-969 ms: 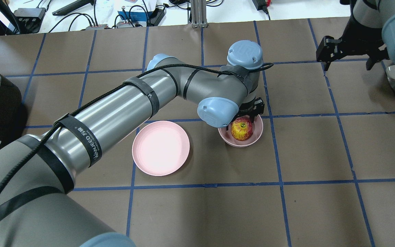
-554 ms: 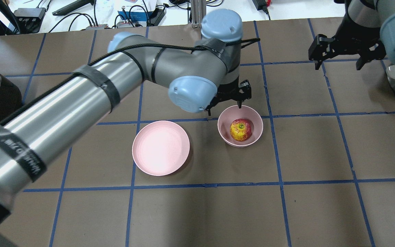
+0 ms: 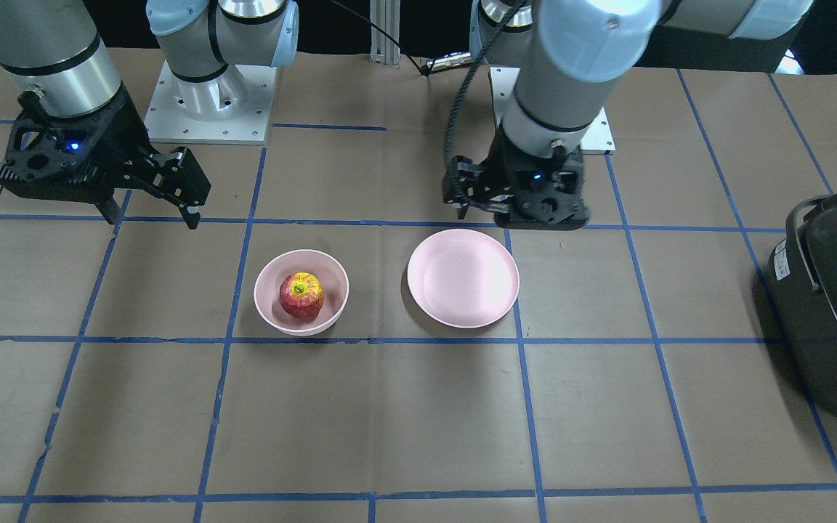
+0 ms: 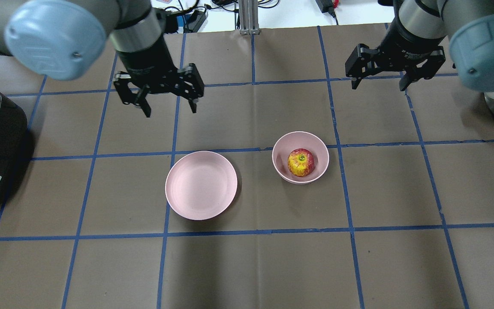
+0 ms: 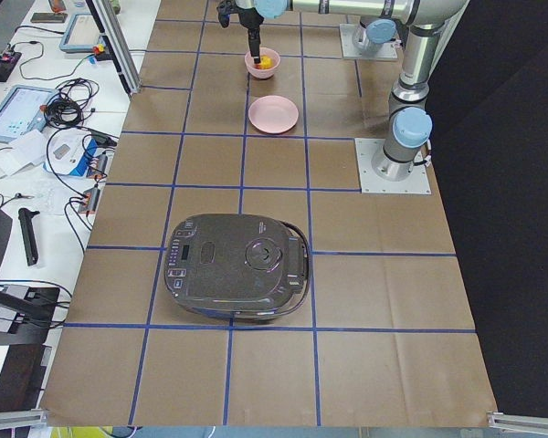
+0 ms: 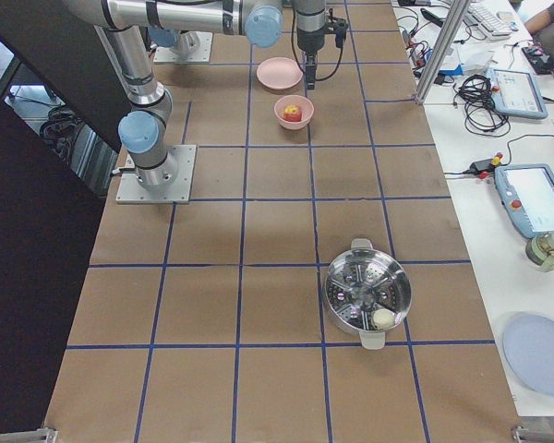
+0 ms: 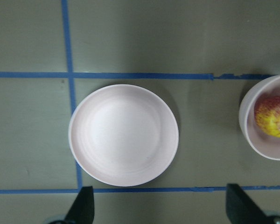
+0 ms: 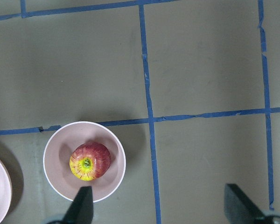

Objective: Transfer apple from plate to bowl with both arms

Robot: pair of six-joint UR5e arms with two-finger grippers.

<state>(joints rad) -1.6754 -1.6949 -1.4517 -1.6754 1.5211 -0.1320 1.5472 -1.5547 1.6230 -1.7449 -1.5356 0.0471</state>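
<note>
I see the apple [image 4: 301, 162] sitting stem-up inside the bowl [image 4: 280, 155], which stands on the bench [image 4: 272, 266] beside the plate [image 4: 201, 185]. My left claw [image 4: 170, 112] hangs above the bench beyond the plate, fingers spread wide, gripping nothing. My right claw [image 4: 378, 87], likewise spread, hangs beyond the bowl.

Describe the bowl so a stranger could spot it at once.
On the brown, blue-gridded table sit two pale pink round dishes. The bowl is the deeper, narrower one, holding a glossy red-and-yellow apple; the flat plate beside it is empty.
</note>
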